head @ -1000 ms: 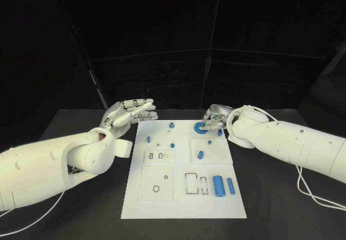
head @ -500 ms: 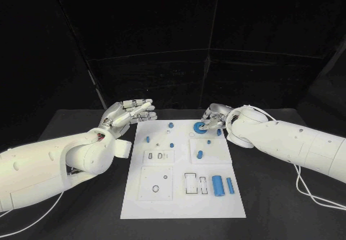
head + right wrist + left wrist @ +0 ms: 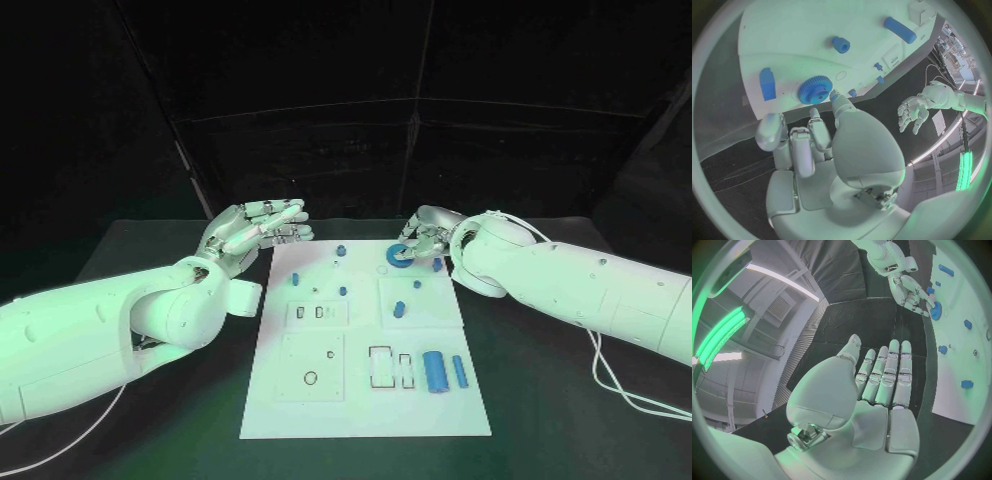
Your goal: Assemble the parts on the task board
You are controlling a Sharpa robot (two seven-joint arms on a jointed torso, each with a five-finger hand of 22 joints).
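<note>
A: Any writing on the task board [image 3: 361, 400]?
B: None readable.
A: Gear?
B: Blue gear [image 3: 395, 256] lies flat at the board's far right corner, face up. Two blue cylinders [image 3: 436, 372] near the front right, long axes running front to back.
A: Hands?
B: Right hand [image 3: 428, 235] has a fingertip [image 3: 835, 96] at the gear's rim; whether it grips, cannot tell. Left hand [image 3: 257, 226] hovers off the board's far left corner, fingers apart, holding nothing.

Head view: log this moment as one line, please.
left hand: open, raised beside white task board | right hand: fingertips at round blue toothed gear, grip unclear | two blue cylinders: lying on board
</note>
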